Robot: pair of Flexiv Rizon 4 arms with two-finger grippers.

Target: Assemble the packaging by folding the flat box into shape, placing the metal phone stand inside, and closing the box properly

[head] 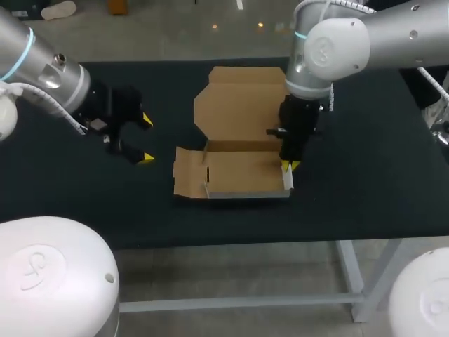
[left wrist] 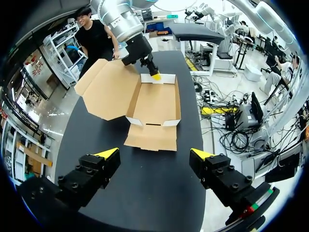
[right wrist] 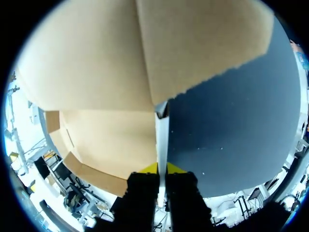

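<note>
The brown cardboard box (head: 238,174) lies half folded in the middle of the black table, its lid (head: 242,105) open and leaning back. My right gripper (head: 289,166) points down at the box's right end, shut on the upright side flap (right wrist: 161,128), which stands edge-on between its yellow tips (right wrist: 161,168). The left wrist view shows the same box (left wrist: 154,104) with the right gripper (left wrist: 155,76) at its far end. My left gripper (head: 145,139) hangs open to the left of the box, apart from it, with nothing between its fingers (left wrist: 154,153).
The box's left side flap (head: 186,179) lies flat on the black table (head: 372,182). Bare tabletop stretches on both sides of the box and in front of it, up to the front edge (head: 231,242).
</note>
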